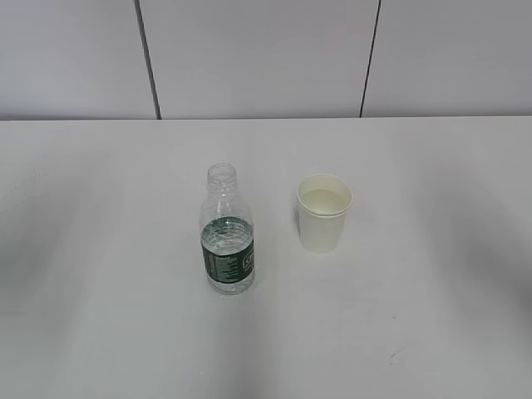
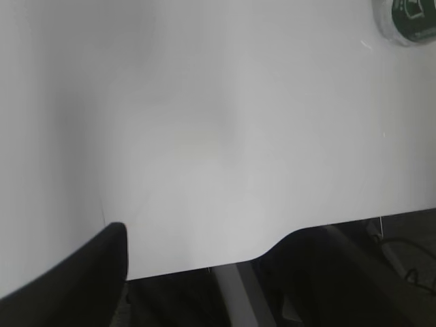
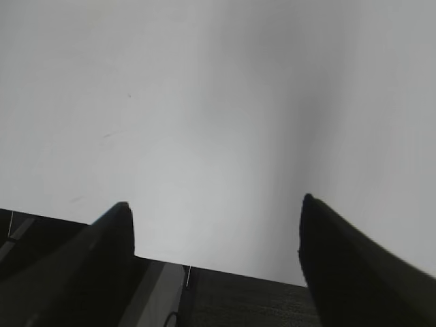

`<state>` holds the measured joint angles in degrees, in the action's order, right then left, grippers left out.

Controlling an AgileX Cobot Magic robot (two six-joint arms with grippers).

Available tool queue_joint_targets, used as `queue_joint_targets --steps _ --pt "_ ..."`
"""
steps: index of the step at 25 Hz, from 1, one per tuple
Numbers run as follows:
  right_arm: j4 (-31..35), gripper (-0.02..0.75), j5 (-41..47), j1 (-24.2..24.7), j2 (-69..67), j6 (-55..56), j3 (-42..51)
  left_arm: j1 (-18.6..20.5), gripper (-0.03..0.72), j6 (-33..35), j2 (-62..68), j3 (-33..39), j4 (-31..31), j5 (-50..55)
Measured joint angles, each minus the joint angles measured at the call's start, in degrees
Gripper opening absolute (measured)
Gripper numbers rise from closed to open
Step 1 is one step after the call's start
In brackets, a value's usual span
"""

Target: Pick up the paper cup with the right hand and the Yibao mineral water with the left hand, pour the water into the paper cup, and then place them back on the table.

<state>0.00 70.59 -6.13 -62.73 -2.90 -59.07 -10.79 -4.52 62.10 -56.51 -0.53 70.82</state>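
The Yibao mineral water bottle (image 1: 227, 241) stands upright and uncapped on the white table (image 1: 100, 274), left of centre, with water up to about the top of its green label. The white paper cup (image 1: 323, 213) stands upright to its right, a short gap apart. Neither arm shows in the exterior view. In the left wrist view my left gripper (image 2: 208, 235) is open and empty over the table's near edge, and the bottle (image 2: 407, 20) sits far off at the top right corner. In the right wrist view my right gripper (image 3: 214, 204) is open and empty over the near edge; the cup is out of that view.
A grey panelled wall (image 1: 258, 58) runs behind the table. The table's front edge (image 3: 225, 271) and dark floor below it show in both wrist views. A faint scuff mark (image 1: 395, 357) lies at the front right.
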Motion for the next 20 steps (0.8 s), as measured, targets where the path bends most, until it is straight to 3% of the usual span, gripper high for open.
queue_joint_targets --steps 20 --pt "-2.09 0.585 0.64 0.00 14.65 -0.44 17.71 0.00 0.501 0.00 -28.55 21.49 0.12 0.54"
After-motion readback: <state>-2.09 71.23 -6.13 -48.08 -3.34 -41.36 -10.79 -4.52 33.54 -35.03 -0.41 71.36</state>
